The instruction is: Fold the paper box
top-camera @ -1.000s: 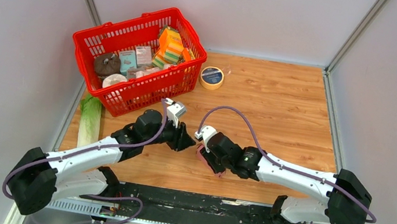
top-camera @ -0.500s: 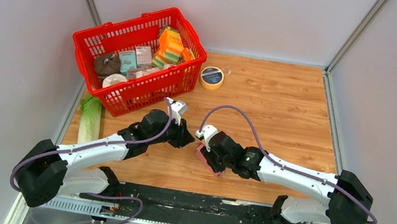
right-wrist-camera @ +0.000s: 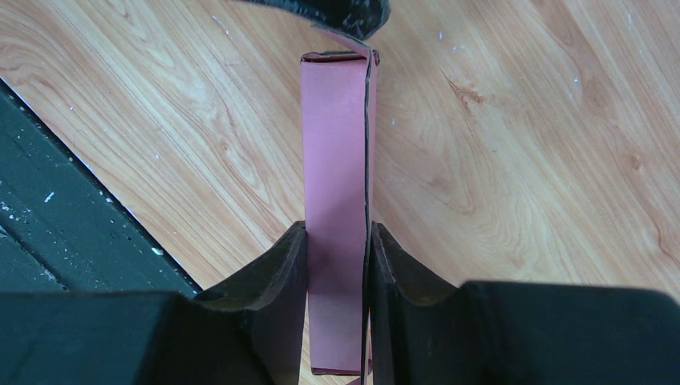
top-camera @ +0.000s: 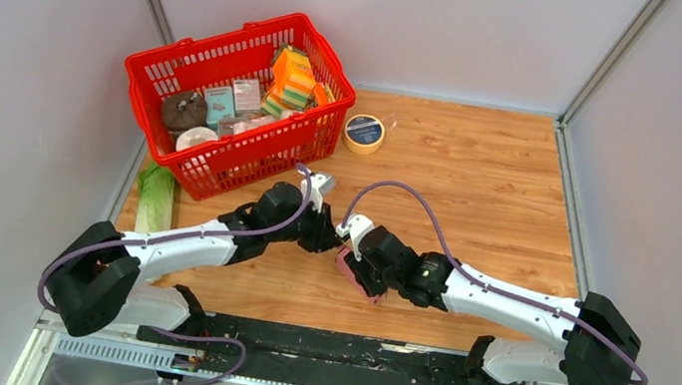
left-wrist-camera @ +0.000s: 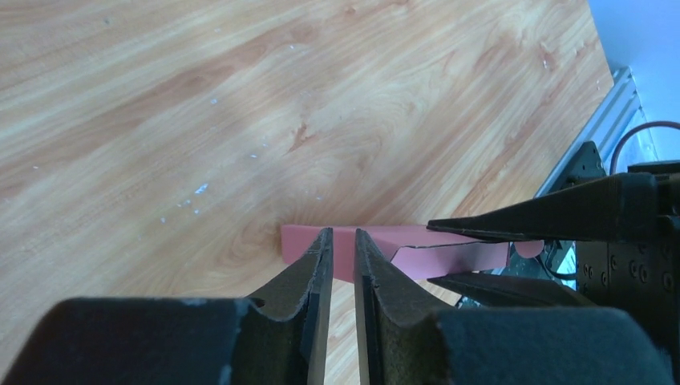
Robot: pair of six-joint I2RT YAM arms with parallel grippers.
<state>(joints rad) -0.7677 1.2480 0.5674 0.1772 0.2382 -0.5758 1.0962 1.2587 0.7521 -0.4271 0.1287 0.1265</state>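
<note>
At the table [top-camera: 481,172] centre, the right gripper [right-wrist-camera: 338,233] clamps the paper box [right-wrist-camera: 333,144]; the left gripper [left-wrist-camera: 342,234], nearly closed, touches its end, grip unclear; bare wood beyond

1. A slim pink card box [right-wrist-camera: 337,144] runs up the frame's centre, clamped at the bottom between the black jaws of the right gripper [right-wrist-camera: 338,241].
2. The left gripper's dark fingertip [right-wrist-camera: 345,16] meets its top end.
3. A light wooden worktop [right-wrist-camera: 521,160] lies beneath, with a black strip [right-wrist-camera: 56,224] at lower left.

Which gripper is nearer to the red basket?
Left. The left gripper sits in front of the red basket's right corner; the right gripper, holding the paper box, is farther forward.
</note>
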